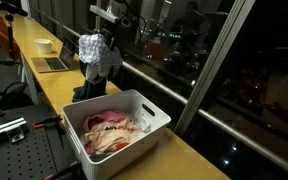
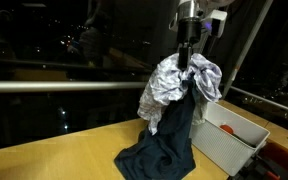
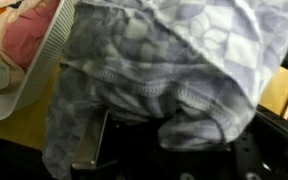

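Note:
My gripper (image 2: 188,57) hangs above the wooden counter, shut on a bundle of clothes. A grey-white patterned cloth (image 2: 169,85) bunches under the fingers, and a dark navy garment (image 2: 169,140) trails from it down to the countertop. The same patterned cloth (image 1: 94,48) and dark garment (image 1: 90,88) hang beside the white basket (image 1: 144,104) in an exterior view. The patterned cloth (image 3: 164,60) fills the wrist view and hides part of the gripper; the basket's rim (image 3: 46,55) shows at the left.
The white laundry basket holds pink and cream clothes (image 1: 109,130). A laptop (image 1: 54,62) and a white bowl (image 1: 45,45) sit farther along the counter (image 1: 184,150). A dark window with a rail (image 2: 64,85) runs behind. A perforated metal table (image 1: 19,150) stands beside the counter.

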Motion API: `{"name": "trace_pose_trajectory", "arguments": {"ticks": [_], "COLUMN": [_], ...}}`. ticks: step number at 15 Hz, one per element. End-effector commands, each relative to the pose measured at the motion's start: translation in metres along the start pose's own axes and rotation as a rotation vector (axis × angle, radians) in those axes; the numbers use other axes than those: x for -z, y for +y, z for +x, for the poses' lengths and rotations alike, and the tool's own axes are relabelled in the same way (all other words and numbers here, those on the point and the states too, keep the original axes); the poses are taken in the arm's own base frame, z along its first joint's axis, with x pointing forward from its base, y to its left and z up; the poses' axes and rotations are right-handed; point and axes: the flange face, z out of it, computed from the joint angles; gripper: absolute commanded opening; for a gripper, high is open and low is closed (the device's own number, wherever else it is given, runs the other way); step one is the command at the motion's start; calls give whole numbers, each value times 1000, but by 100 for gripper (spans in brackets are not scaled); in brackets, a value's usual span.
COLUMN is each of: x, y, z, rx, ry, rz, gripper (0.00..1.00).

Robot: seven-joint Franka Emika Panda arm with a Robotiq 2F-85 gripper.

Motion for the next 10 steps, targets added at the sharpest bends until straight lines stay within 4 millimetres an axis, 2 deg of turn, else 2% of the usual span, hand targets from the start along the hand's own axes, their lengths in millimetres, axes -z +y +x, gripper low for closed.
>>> {"name": "trace_pose_trajectory", "arguments": {"ticks": [1, 4, 10], "x": [-12, -22, -35], "y": [-11, -22, -53], "z": [-31, -47, -81], "rx": [3, 12, 159], "ry": [16, 51, 170], "rz": [38, 25, -113], "gripper": [0, 0, 0]}}
